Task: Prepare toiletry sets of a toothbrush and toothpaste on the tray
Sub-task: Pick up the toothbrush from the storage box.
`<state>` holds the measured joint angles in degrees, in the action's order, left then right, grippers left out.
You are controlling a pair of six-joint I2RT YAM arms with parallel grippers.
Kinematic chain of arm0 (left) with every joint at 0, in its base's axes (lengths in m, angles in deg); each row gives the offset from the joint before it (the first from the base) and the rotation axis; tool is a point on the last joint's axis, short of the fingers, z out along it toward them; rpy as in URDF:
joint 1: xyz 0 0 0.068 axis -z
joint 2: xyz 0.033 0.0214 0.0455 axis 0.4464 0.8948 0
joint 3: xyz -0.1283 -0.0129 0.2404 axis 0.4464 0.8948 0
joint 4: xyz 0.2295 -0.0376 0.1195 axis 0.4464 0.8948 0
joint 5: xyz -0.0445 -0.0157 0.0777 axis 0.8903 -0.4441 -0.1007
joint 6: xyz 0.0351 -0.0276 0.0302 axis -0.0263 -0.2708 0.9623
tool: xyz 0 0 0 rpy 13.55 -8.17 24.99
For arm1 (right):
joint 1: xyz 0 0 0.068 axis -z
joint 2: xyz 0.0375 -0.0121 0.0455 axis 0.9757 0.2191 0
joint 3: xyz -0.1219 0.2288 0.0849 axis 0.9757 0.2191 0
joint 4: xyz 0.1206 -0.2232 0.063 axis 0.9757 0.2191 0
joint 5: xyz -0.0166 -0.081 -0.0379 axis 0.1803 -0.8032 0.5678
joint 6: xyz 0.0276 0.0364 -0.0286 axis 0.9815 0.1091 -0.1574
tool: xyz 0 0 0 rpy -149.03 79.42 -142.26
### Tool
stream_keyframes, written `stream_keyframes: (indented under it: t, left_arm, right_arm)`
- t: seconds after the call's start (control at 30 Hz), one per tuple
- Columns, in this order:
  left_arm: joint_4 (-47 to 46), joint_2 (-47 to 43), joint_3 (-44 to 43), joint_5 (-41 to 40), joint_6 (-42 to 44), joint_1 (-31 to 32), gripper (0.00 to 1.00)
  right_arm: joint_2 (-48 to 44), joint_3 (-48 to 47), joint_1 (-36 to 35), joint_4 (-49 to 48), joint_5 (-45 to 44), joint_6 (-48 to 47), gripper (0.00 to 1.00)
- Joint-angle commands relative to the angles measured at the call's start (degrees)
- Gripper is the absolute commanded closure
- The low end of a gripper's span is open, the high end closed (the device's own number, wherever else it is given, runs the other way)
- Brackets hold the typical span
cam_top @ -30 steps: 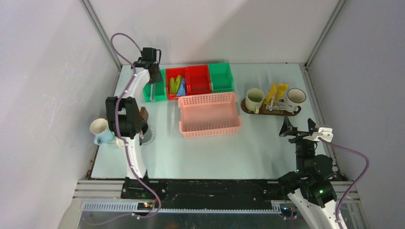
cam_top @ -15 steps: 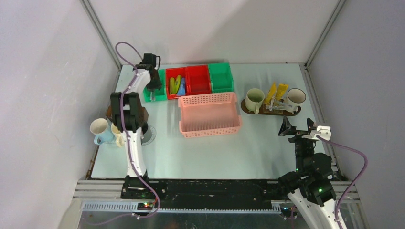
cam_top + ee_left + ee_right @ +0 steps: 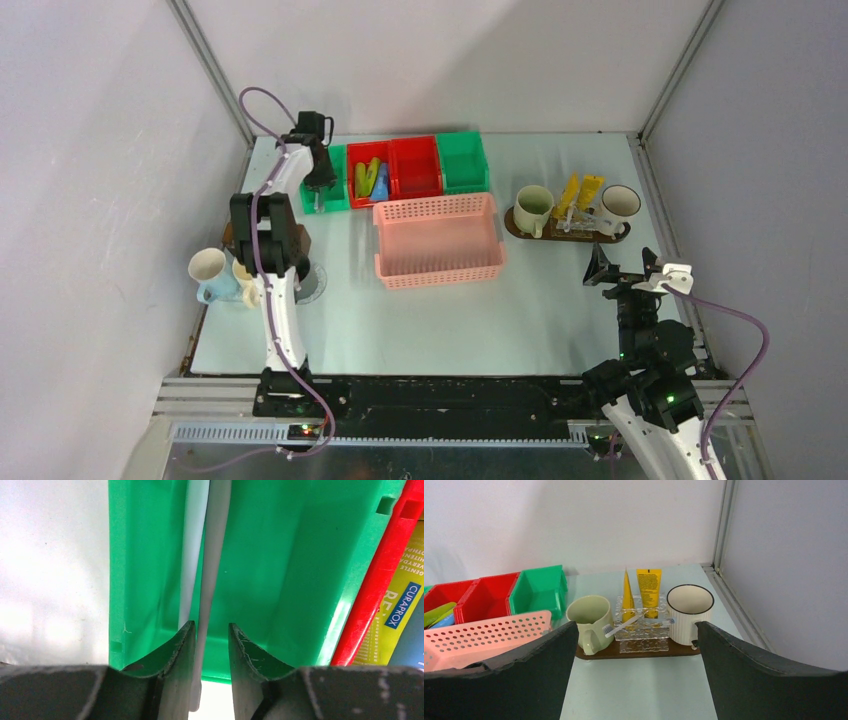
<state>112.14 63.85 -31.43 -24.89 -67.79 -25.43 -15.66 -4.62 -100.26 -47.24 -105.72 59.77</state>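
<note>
The dark brown tray [image 3: 525,234] stands at the back right, also in the right wrist view [image 3: 639,651]. On it are a pale green mug [image 3: 590,617], a white mug [image 3: 689,612], two yellow tubes [image 3: 648,586] and clear toothbrushes [image 3: 624,626] lying on a clear patterned block [image 3: 642,639]. My right gripper [image 3: 628,268] is wide open and empty, in front of the tray. My left gripper [image 3: 210,630] is down in the far-left green bin [image 3: 280,570], its jaws narrowly apart around a white toothbrush handle [image 3: 215,555]. The handle touches the left finger only. A second brush [image 3: 192,555] lies beside it.
A pink lattice basket [image 3: 438,240] sits mid-table. Behind it are a red bin with yellow, green and blue tubes [image 3: 370,178], another red bin [image 3: 414,165] and a green bin [image 3: 462,160]. Spare mugs [image 3: 208,272] and a clear disc [image 3: 310,285] are at the left edge.
My left gripper has dropped from above the green bin down into it, and its arm has shifted. The last half second shows almost no motion. The right arm has not moved.
</note>
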Motion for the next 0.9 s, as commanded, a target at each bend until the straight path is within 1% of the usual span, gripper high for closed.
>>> stream_keyframes:
  t: [0.0,0.23,0.5,0.57,0.67,0.7,0.77,0.87]
  left_arm:
    - [0.23,0.73,-3.75,0.15,1.54,-0.4,0.65]
    - [1.78,2.16,-4.3,1.36,1.81,-0.47,0.68]
    - [4.1,3.64,-5.64,1.2,1.02,-0.47,0.68]
    - [3.83,3.37,-5.3,1.53,1.1,-0.47,0.71]
    - [3.38,2.55,-4.87,2.27,1.05,-0.47,0.82]
    - [3.08,2.29,-4.85,2.64,1.06,-0.47,0.83]
    - [2.68,1.29,-4.98,2.85,1.1,-0.47,0.91]
    - [2.71,-0.52,-5.5,2.88,1.16,-0.47,0.98]
  right_arm:
    - [0.24,0.17,0.24,-1.13,0.63,-0.04,0.08]
    - [0.18,0.26,0.24,-1.24,0.93,0.01,0.08]
    - [-0.18,0.25,0.32,-1.14,0.83,0.05,0.09]
    - [-0.19,0.26,0.3,-1.21,0.89,0.09,0.08]
    - [-0.29,0.26,0.25,-1.2,0.98,0.14,0.08]
    - [-0.28,0.26,0.29,-1.21,1.08,0.17,0.08]
    - [-0.28,0.26,0.3,-1.25,1.2,0.18,0.09]
    - [-0.41,0.26,0.28,-1.3,1.29,0.25,0.08]
